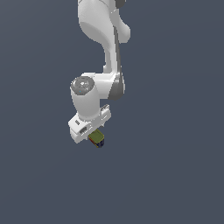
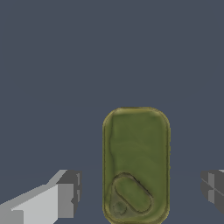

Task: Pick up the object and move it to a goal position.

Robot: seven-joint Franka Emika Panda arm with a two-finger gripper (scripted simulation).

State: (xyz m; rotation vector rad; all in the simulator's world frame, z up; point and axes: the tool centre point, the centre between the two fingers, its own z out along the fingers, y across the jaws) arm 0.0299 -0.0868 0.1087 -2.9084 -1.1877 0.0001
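Claw (image 2: 138,192) open, fingers (image 2: 65,197) either side of the tin (image 2: 135,164), clear gaps both sides, no contact. Tin lies flat on the tabletop (image 2: 87,52) directly beneath the claw (image 1: 89,131), poking out below it (image 1: 97,139). Likely rigid, light, smooth-walled; grip across the narrow width, on the long sides, mid-length.

Your exterior view looks steeply down from well above the arm (image 1: 103,65), far enough out to take in most of it against plain grey ground. Your wrist view sits close, facing straight down between the fingers (image 2: 65,199) onto the tin (image 2: 136,164), which fills much of its frame. Both views share that tin (image 1: 96,138), half hidden under the gripper (image 1: 89,127) in the exterior view.
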